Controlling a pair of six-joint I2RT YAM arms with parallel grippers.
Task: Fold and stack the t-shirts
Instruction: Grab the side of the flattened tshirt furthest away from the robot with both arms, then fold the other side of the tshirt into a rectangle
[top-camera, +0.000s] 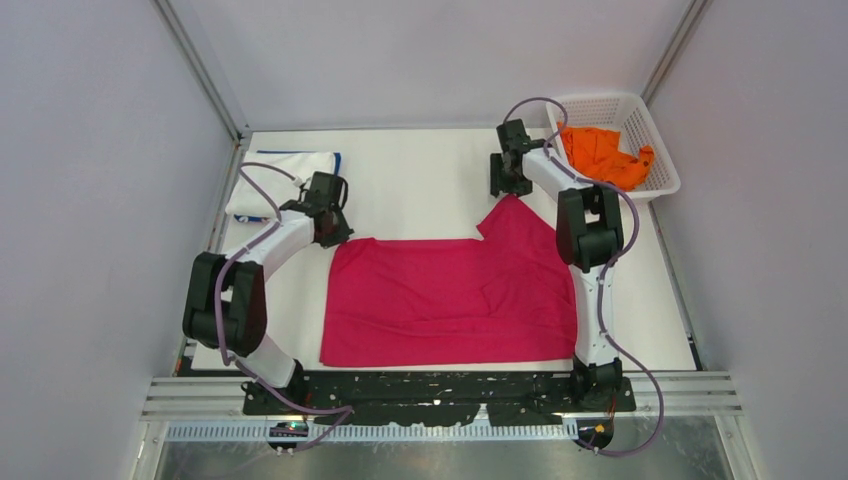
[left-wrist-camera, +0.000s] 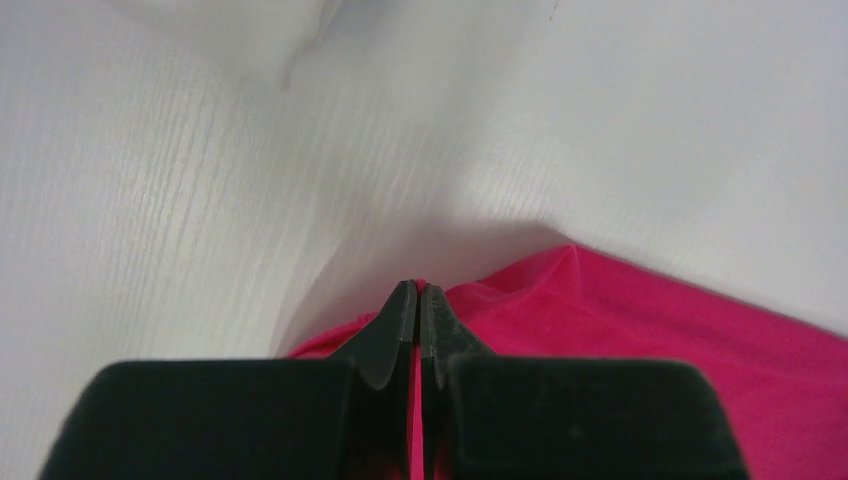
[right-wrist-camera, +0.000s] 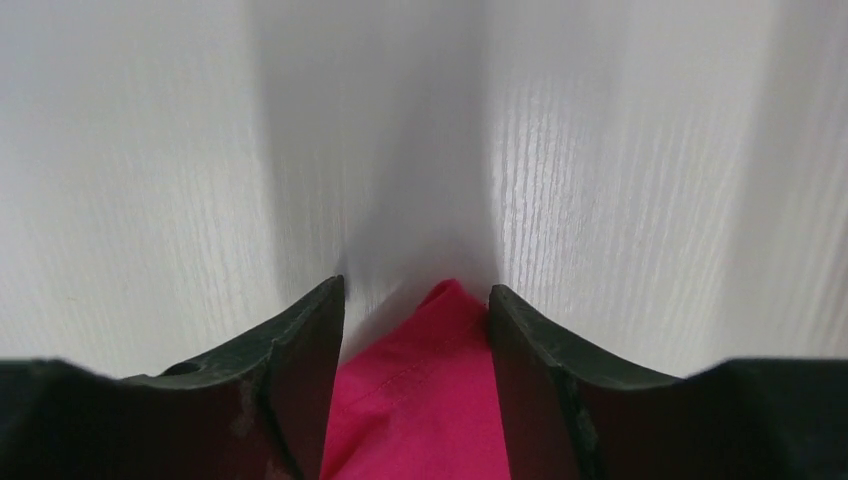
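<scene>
A magenta-pink t-shirt (top-camera: 450, 300) lies spread on the white table, with one sleeve pointing to the far right. My left gripper (top-camera: 333, 230) is shut on the shirt's far left corner; in the left wrist view the jaws (left-wrist-camera: 418, 290) pinch a thin strip of pink cloth (left-wrist-camera: 650, 320). My right gripper (top-camera: 509, 188) is at the sleeve tip. Its jaws (right-wrist-camera: 415, 295) stand apart with the pink sleeve corner (right-wrist-camera: 420, 400) between them. An orange t-shirt (top-camera: 600, 155) lies crumpled in the basket. A folded white t-shirt (top-camera: 280, 180) with a blue edge under it rests at the far left.
The white lattice basket (top-camera: 664, 150) stands at the far right corner. Grey walls close in the table on three sides. The arms' black base rail (top-camera: 440, 390) runs along the near edge.
</scene>
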